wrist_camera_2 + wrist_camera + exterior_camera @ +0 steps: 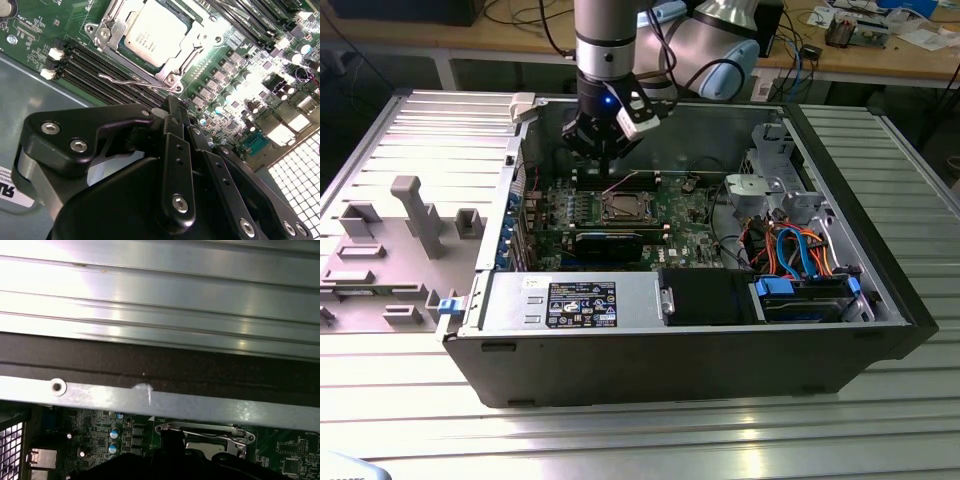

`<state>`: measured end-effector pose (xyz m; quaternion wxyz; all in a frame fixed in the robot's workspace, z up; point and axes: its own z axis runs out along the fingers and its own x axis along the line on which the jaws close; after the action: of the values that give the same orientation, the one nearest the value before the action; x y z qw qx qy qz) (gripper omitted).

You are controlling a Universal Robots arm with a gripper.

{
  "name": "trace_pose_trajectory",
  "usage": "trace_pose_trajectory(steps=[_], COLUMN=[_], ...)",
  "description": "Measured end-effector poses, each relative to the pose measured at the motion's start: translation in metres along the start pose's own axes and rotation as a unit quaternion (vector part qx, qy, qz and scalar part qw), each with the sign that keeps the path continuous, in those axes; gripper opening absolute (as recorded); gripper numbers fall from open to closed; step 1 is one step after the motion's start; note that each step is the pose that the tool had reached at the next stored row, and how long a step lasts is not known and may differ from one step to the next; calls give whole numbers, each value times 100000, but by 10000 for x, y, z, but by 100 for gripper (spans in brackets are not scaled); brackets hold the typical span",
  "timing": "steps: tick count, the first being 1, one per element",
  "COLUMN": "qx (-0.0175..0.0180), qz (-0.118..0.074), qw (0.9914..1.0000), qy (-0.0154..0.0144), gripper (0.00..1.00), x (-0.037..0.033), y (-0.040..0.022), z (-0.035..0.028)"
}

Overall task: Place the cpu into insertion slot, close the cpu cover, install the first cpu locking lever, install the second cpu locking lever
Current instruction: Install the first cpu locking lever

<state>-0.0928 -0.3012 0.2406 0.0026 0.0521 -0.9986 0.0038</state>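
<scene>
The chip (pixel 152 32) sits in its socket (pixel 172 75), cover (pixel 112 20) down. The pincer (pixel 175 107), clenched and empty, hovers beside the lever (pixel 131 80); hooking it looks due.

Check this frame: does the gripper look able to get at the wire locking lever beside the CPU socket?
Probably yes. The gripper hangs just short of the locking lever, which lies exposed beside the socket, nothing between them.

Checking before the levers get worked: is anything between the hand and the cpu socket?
Nothing visible is. In the second wrist view the hand sits just off the cpu cover, which lies over the cpu, with one thin wire lever lying loose between them.
</scene>
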Motion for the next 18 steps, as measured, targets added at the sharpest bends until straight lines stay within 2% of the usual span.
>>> trace_pose_trajectory(steps=[12, 18], qx=[63, 71], qz=[-16, -13], qw=[100000, 100000], qy=[5, 4], gripper=[11, 11], x=[-94, -121], y=[6, 6], z=[42, 59])
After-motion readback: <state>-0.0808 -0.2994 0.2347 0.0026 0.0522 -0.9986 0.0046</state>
